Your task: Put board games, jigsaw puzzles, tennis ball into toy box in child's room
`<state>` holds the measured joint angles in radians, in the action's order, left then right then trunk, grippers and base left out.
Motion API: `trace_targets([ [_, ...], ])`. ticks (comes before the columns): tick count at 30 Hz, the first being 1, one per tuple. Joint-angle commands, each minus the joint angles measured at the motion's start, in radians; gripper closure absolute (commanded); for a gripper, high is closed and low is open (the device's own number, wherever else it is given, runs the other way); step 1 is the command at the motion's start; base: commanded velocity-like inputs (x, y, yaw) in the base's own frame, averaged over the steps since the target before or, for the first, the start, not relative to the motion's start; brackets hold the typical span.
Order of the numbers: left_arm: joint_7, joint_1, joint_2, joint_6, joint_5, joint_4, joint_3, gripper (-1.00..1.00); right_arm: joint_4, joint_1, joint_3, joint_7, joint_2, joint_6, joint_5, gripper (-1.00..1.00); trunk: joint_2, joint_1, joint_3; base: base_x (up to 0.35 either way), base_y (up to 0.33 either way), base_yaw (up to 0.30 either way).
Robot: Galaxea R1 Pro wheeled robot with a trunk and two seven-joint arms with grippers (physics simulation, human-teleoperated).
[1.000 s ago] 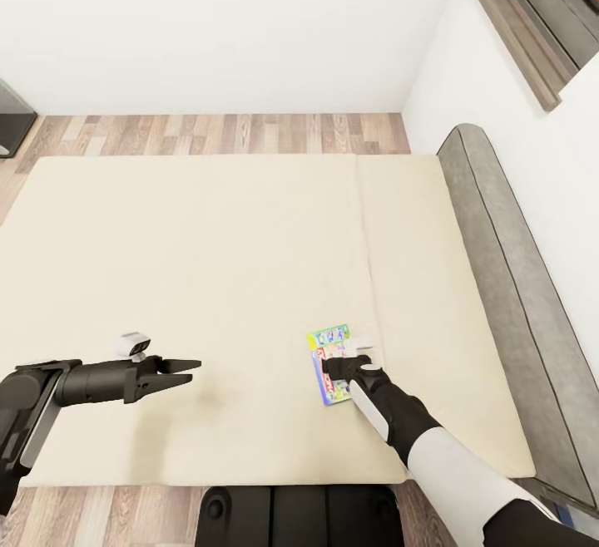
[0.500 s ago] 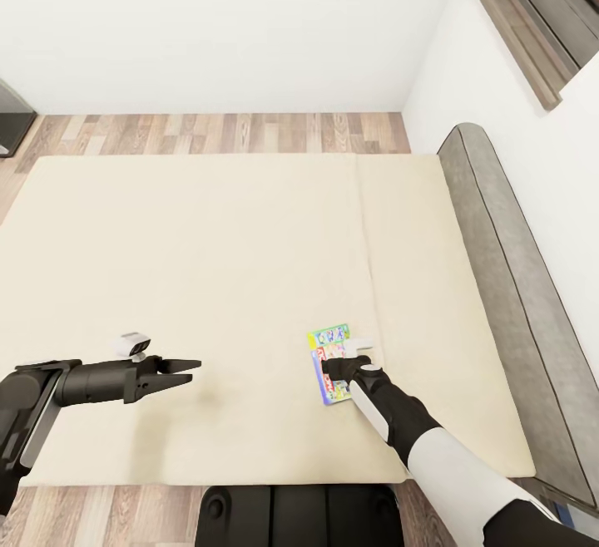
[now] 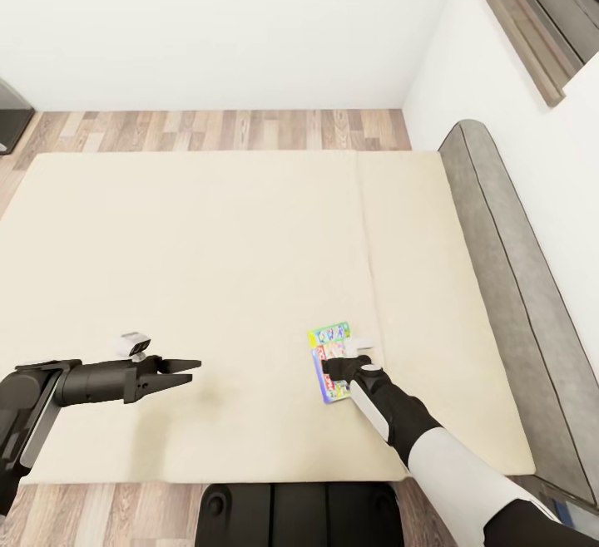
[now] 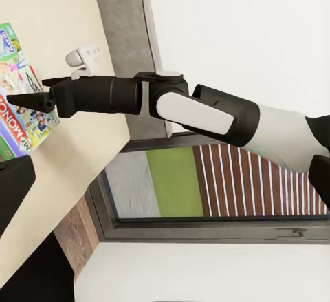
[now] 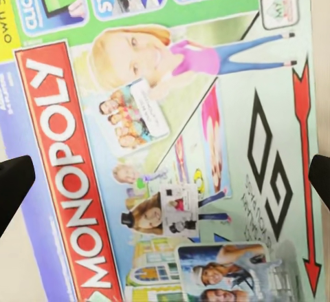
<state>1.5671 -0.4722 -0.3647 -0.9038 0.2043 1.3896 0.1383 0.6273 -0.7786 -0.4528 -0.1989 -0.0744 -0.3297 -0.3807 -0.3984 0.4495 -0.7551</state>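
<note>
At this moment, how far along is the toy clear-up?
Nothing here looks finished. In hand: the right gripper sits over the Monopoly board game, which lies flat on the bed; its fingertips are spread at either side of the box, so it is not yet gripped. The left gripper hangs open, carrying nothing. Left: grasp this game and take it to the toy box.

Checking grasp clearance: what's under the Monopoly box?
The Monopoly box lies flat on the beige mattress of the bed. The right hand hovers over it, open, covering the middle of its right side in the head view. Anything beneath the box is hidden.
</note>
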Motion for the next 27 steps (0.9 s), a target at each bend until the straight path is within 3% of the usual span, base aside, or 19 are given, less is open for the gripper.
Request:
trace_targets([
  [1,0.004,0.0,0.0,-0.011,0.0,0.0,0.0,-1.0,0.002,-0.001,-0.006,-0.01,0.002,-0.003,-0.01,-1.0,-0.002,0.001,-0.002,0.0,0.0,0.0],
  [27,0.003,0.0,0.001,-0.012,0.001,-0.001,-0.002,-1.0,0.005,-0.001,-0.006,-0.011,0.016,-0.002,-0.009,-1.0,-0.002,0.001,-0.013,0.0,0.0,0.0],
])
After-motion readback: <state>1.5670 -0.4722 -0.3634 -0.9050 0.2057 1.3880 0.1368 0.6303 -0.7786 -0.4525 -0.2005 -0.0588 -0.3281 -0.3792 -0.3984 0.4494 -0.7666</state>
